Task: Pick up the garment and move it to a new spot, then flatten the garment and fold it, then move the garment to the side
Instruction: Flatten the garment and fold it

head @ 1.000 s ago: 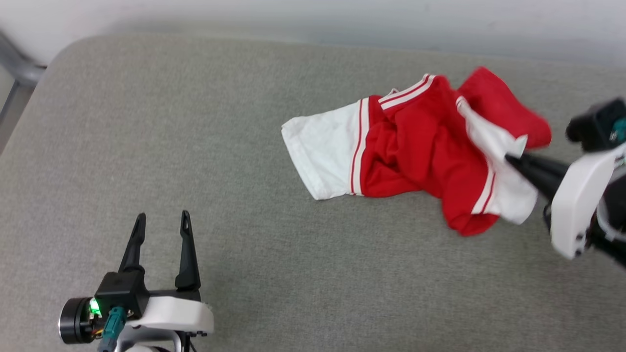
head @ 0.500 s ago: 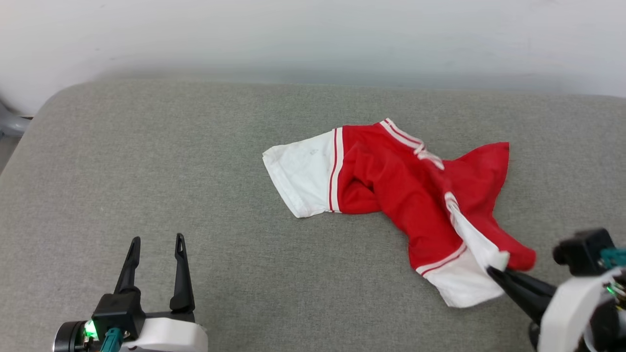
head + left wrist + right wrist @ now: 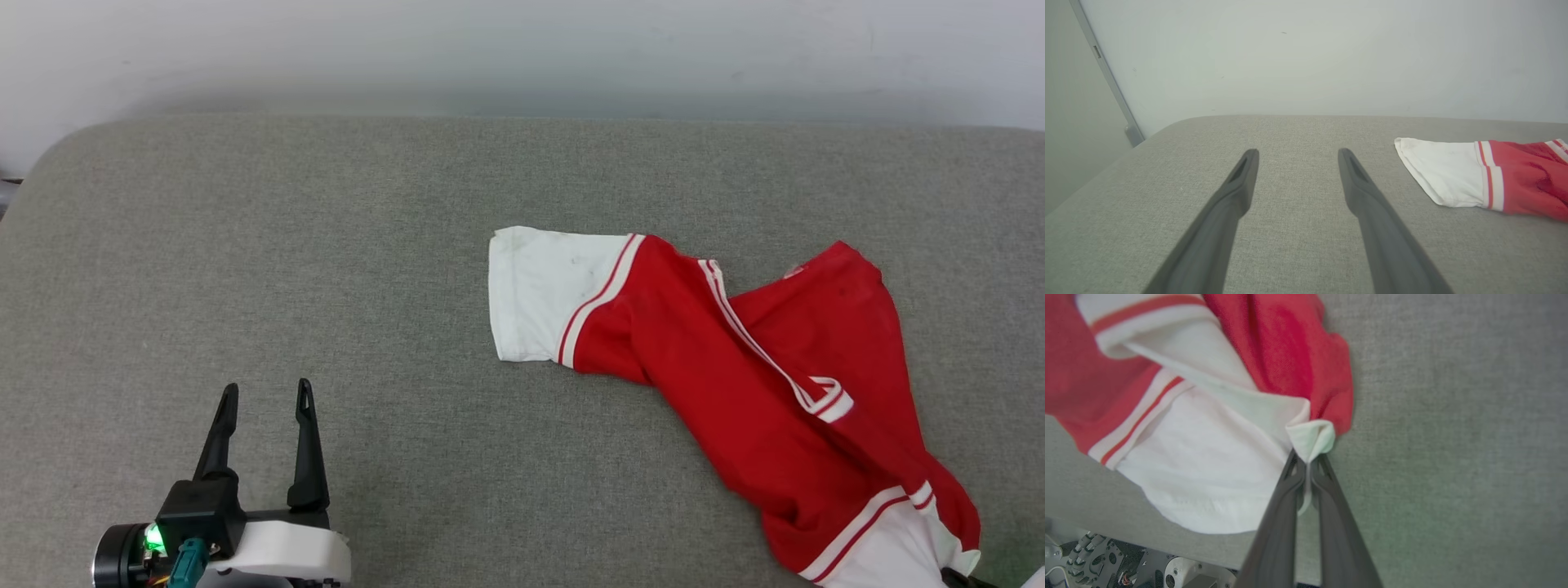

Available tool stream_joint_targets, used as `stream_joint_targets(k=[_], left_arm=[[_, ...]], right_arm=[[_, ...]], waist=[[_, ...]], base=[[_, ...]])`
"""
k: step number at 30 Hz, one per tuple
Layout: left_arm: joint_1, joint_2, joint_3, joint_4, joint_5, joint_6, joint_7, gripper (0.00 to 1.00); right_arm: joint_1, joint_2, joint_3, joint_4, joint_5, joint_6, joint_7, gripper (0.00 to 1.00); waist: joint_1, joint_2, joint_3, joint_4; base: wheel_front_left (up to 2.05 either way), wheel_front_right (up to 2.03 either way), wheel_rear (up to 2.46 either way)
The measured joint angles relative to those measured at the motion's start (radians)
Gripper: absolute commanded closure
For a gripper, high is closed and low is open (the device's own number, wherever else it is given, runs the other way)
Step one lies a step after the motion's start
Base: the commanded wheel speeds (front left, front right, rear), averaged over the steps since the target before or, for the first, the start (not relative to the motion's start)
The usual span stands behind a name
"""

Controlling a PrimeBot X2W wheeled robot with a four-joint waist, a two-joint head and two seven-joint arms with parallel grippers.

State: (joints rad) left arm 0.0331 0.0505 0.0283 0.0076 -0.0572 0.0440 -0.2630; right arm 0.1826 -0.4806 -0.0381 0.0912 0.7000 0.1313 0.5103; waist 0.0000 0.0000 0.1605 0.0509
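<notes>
The garment (image 3: 735, 392), red with white sleeves and red-and-white stripe trim, lies stretched across the grey surface from the middle to the lower right. Its far white sleeve (image 3: 1449, 175) lies flat, to the right of my left gripper's fingers. My left gripper (image 3: 268, 385) stands open at the lower left with nothing between its fingers (image 3: 1237, 192). My right gripper (image 3: 1308, 459) is shut on a pinched white fold of the garment (image 3: 1208, 457) at its near sleeve. The lettering is hidden.
A grey fabric-covered surface (image 3: 367, 245) with rounded corners carries everything. A pale wall (image 3: 522, 49) rises behind it. A metal strip (image 3: 1106, 73) runs down the wall at the left. The surface's near edge and robot parts (image 3: 1106, 555) lie just in front of the held sleeve.
My right gripper has dragged the garment's near sleeve toward the near right edge, pulling the bunched garment out long. The head camera has shifted. My left gripper stays open in place.
</notes>
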Motion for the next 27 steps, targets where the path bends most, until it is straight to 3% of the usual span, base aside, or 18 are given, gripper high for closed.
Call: stream_joint_targets(k=[4,5,6,11,16,22,27], left_arm=[[-0.001,0.000,-0.001,0.006,0.000,-0.001,0.000,0.00],[-0.001,0.000,0.000,0.007,0.000,-0.001,0.000,0.00],[-0.001,0.000,0.001,0.008,0.000,-0.001,0.000,0.00],[0.002,0.000,0.005,0.013,0.002,0.000,0.000,0.00],[0.007,0.000,0.007,0.011,0.003,0.000,0.000,0.00],[0.021,0.000,0.008,0.005,0.003,0.000,0.000,0.00],[0.021,0.000,0.004,-0.002,0.003,0.002,0.000,0.00]], right_arm=[[-0.002,-0.003,0.003,0.084,-0.008,0.001,-0.026,1.00],[-0.004,0.002,0.003,0.092,0.000,0.001,-0.034,0.66],[-0.008,0.003,0.004,0.095,0.002,0.001,-0.043,0.00],[-0.023,0.006,-0.011,0.055,-0.014,0.000,-0.123,0.00],[-0.019,0.011,-0.057,-0.097,-0.006,0.000,-0.155,0.00],[-0.043,0.006,-0.109,-0.265,-0.061,0.000,-0.119,0.00],[-0.152,-0.039,-0.099,-0.335,-0.094,0.000,-0.039,0.00]], waist=[[0.0000,0.0000,0.007,0.005],[0.0000,0.0000,0.007,0.004],[0.0000,0.0000,0.006,0.004],[0.0000,0.0000,-0.008,0.001],[0.0000,0.0000,-0.026,0.000],[0.0000,0.0000,-0.037,0.001],[0.0000,0.0000,-0.028,0.008]], base=[[0.00,0.00,0.00],[0.00,0.00,0.00],[0.00,0.00,0.00],[0.00,0.00,0.00],[0.00,0.00,0.00],[0.00,0.00,0.00],[0.00,0.00,0.00]])
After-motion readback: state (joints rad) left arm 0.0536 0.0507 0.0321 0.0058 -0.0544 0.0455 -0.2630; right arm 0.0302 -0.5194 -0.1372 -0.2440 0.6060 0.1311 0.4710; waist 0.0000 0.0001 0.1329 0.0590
